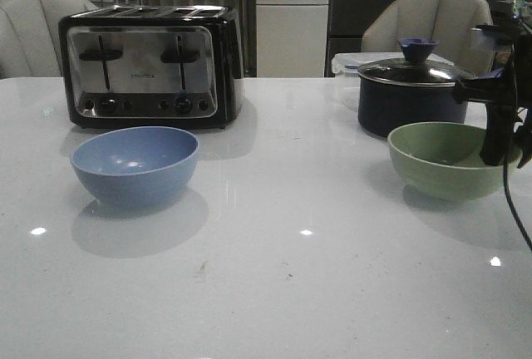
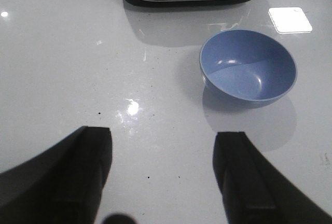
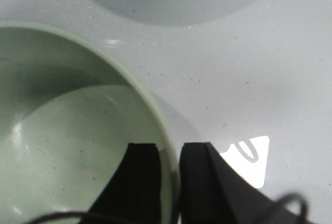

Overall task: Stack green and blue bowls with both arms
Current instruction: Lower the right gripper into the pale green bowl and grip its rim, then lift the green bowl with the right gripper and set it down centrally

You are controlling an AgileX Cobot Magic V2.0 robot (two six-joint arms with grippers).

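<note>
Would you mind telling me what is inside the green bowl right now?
One finger of the right gripper reaches inside the green bowl, the other outside, straddling its rim. Otherwise the visible interior looks empty; the part under the finger is hidden.

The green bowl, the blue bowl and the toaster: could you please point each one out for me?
green bowl (image 1: 440,164), front view, on its outer front wall.
blue bowl (image 1: 133,172), front view, on its outer front wall.
toaster (image 1: 145,64), front view, on its shiny front panel.
</note>
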